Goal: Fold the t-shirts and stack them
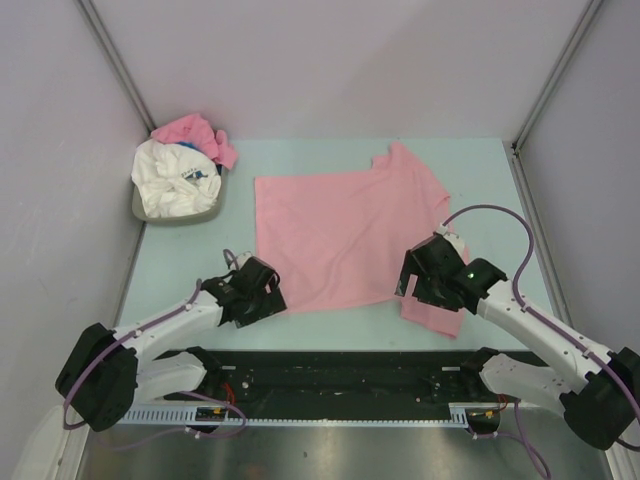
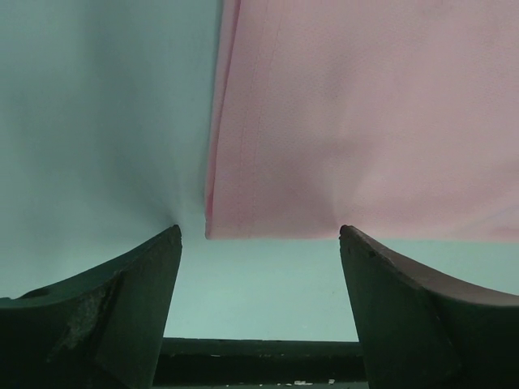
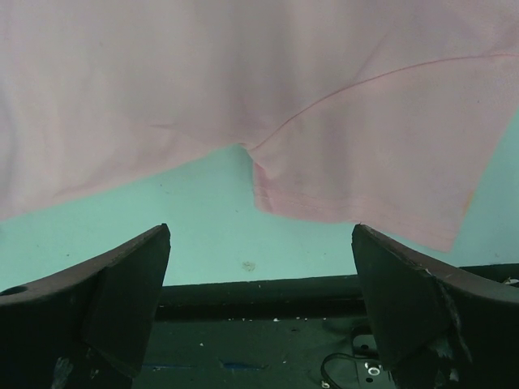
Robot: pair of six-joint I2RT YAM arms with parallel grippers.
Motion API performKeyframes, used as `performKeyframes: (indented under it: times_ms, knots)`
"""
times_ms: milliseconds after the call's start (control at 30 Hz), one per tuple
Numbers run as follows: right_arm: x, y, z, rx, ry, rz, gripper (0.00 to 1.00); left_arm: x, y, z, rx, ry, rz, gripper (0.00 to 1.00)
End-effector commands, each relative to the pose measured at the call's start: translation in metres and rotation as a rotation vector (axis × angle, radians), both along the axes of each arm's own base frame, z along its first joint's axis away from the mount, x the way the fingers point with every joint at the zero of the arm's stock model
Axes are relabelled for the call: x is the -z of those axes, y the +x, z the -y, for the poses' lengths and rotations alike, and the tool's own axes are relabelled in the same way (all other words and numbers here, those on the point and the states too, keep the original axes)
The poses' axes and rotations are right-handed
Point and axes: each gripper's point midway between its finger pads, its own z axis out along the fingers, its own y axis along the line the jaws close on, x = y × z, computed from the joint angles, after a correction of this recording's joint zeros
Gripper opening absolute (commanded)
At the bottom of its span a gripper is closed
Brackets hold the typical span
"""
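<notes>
1. Bin [image 1: 140,208] at the table's [image 1: 480,170] far left corner holds a crumpled white tee [image 1: 172,185] and a bunched pink tee [image 1: 190,132], well apart from my arms.
2. The spread pink t-shirt [image 1: 340,235] lies flat mid-table.
3. My left gripper [image 2: 259,229] sits at its near left corner, jaws wide apart, gripping nothing.
4. My right gripper [image 3: 261,227] faces the near right sleeve, jaws wide apart, likewise empty.
</notes>
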Motion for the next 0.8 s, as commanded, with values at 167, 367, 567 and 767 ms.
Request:
performKeyframes:
  times_ms: [167,367,567,767]
  knots:
    - [-0.001,0.003,-0.004,-0.023,0.017,0.026,1.0,0.006,0.003,-0.012,-0.107,0.031,0.007,0.74]
    - [0.003,0.002,-0.007,-0.032,0.018,0.016,1.0,0.014,-0.005,-0.02,-0.145,0.039,-0.004,0.59]
    - [0.006,0.002,-0.005,-0.03,0.008,0.008,1.0,0.015,0.0,-0.025,-0.166,0.045,0.007,0.37]
    - [0.005,-0.003,0.006,0.001,-0.017,0.001,1.0,0.014,0.012,-0.03,-0.186,0.045,0.027,0.05]
